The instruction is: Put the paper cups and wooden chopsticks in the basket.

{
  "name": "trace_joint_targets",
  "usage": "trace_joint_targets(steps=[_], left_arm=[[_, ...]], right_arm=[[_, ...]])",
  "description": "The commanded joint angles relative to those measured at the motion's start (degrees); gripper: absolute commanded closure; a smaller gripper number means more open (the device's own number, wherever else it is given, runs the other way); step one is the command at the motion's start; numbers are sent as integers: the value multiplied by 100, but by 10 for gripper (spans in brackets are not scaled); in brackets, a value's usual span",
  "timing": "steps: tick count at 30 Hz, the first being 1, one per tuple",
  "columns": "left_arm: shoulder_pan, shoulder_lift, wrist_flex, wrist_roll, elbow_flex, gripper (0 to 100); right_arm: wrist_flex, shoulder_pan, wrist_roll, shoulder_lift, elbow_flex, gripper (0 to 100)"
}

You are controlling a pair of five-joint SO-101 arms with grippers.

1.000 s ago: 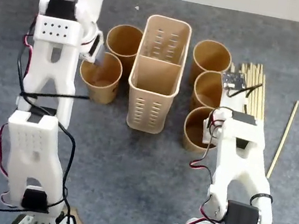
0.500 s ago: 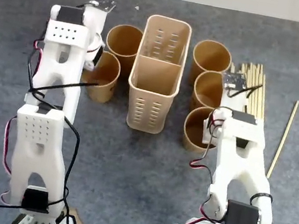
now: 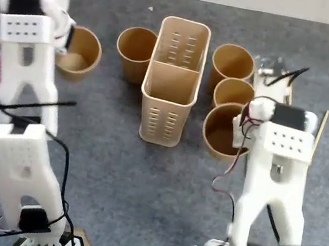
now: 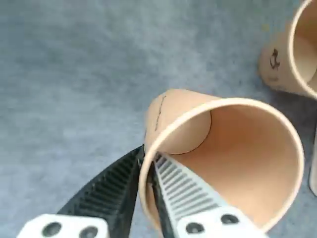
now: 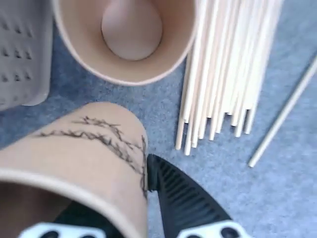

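My left gripper [image 3: 65, 49] is shut on the rim of a paper cup [image 3: 80, 52], holding it off to the left of the basket [image 3: 173, 80]. In the left wrist view one finger is inside that cup [image 4: 223, 158] and one is outside, with the left gripper [image 4: 148, 157] clamped on the wall. My right gripper [image 3: 244, 129] is shut on the near right paper cup [image 3: 221, 131]. The right wrist view has this cup [image 5: 74, 158] tilted, with the right gripper [image 5: 143, 171] on its wall. Wooden chopsticks [image 5: 228, 69] lie bundled beside it.
Three more cups stand by the basket: one [image 3: 136, 47] on its left, two [image 3: 232, 61] [image 3: 233, 91] on its right. A single chopstick [image 3: 323, 124] lies apart at the far right. Grey carpet lies open in front of the basket.
My left arm swung left, carrying its cup away from the basket. My right arm closed on the nearest right cup and lifted it; its wrist now sits higher.
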State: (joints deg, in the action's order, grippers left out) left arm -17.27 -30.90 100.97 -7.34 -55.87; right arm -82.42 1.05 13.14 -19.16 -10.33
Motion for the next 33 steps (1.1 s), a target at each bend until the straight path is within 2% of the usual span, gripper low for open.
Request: trace_joint_targets(steps=[1, 5, 8, 11, 14, 21, 28, 30, 33], left_arm=[[-92, 1437, 26, -35, -75, 995], [699, 2466, 26, -35, -312, 995], [1763, 2879, 18, -35, -488, 995], [2598, 2800, -325, -26, -523, 995], [2967, 2378, -721, 9, -523, 995], [3099, 1200, -1310, 264, -558, 995], [3222, 593, -1363, 334, -558, 990], [3204, 479, -1442, 334, -558, 952], [3187, 426, -1459, 316, -558, 841]], right_arm=[[-303, -4, -53, -831, 927, 995], [-268, 4, -281, -1385, 1613, 995], [-242, 4, -571, -1640, 1877, 995], [92, 4, -624, -1886, 1851, 995], [259, 13, -580, -1974, 1604, 995], [1200, 488, -580, -2035, 567, 995], [1613, 426, -580, -2026, 66, 995], [1596, 312, -580, -2018, 66, 995], [1596, 119, -580, -2000, 66, 995]])
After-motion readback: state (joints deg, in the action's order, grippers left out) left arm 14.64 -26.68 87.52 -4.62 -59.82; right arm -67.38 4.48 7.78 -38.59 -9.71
